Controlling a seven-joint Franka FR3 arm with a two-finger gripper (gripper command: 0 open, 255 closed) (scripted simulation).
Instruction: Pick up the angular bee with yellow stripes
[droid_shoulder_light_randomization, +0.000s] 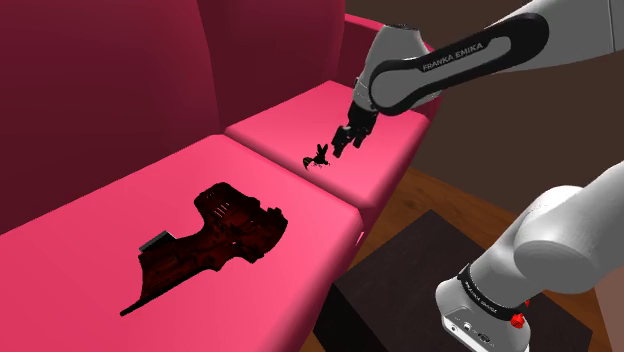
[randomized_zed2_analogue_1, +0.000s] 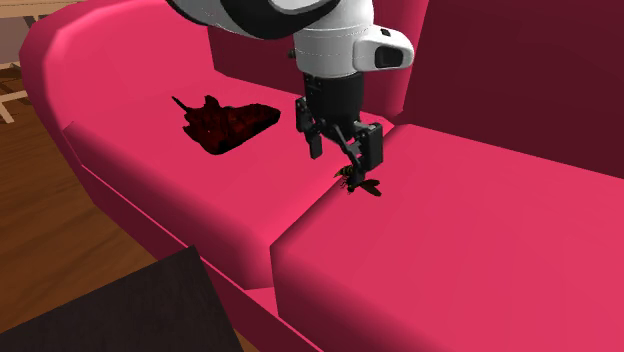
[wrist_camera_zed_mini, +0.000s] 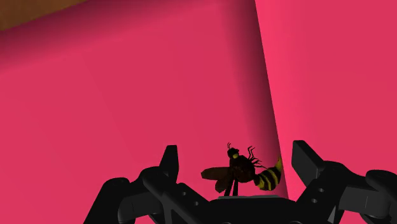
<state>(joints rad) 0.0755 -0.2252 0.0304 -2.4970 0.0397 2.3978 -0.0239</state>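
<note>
**Gripper open around bee on sofa seat; no contact made**

The bee (wrist_camera_zed_mini: 245, 173) is a small dark figure with a yellow-and-black striped abdomen and brownish wings. It stands on the pink sofa (droid_shoulder_light_randomization: 110, 225), on the seat cushion farther from the stand, close to the seam that divides the two seat cushions. In the second exterior view the bee (randomized_zed2_analogue_1: 358, 184) sits just on the right side of that seam.

The gripper (wrist_camera_zed_mini: 236, 149) is lowered over the bee with its two black fingers spread apart. In the wrist view the bee lies between the fingers, with pink cushion visible on either side of it; neither finger touches it. In the shoulder view the gripper (droid_shoulder_light_randomization: 342, 144) hangs just beside and above the bee (droid_shoulder_light_randomization: 318, 156), at the end of the white arm (droid_shoulder_light_randomization: 470, 50) that reaches in from the upper right.

A dark angular object (droid_shoulder_light_randomization: 215, 240) with reddish patches lies flat on the nearer seat cushion, well apart from the bee. A dark box (droid_shoulder_light_randomization: 400, 295) stands on the wooden floor (droid_shoulder_light_randomization: 455, 205) in front of the sofa.
</note>
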